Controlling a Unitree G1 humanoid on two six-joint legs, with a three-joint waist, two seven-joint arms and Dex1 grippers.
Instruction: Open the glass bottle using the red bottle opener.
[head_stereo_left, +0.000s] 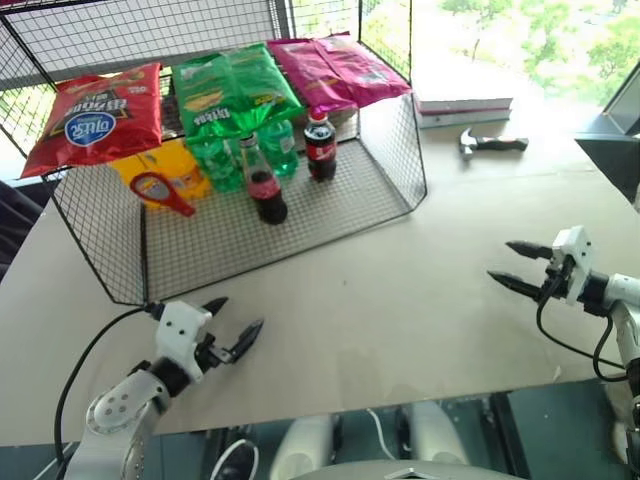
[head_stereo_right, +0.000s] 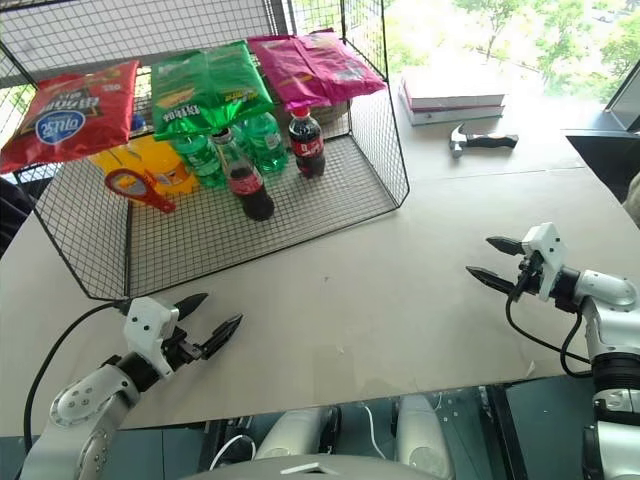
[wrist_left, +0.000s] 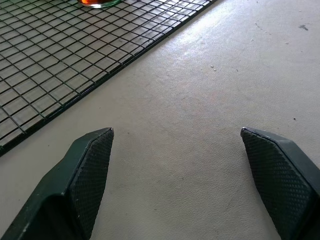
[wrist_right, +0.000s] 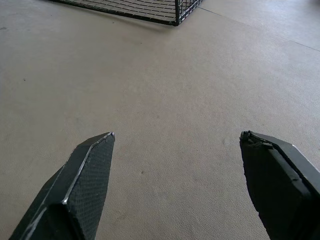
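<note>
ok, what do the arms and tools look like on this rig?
Both arms are silver-grey metal with rounded joint housings. Each ends in a white blocky wrist housing carrying a tool of two black tapered, pointed fingers: left tool, right tool. The wrist views show a fine diamond-grip texture on the fingers. A black cable loops loose beside each forearm.

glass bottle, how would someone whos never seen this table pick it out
Look inside the black wire rack at the table's far left. The glass bottle stands frontmost on its mesh floor. Unlike the plastic cola bottle and green soda bottles behind, it is slim-necked, with a small metal cap.
</note>
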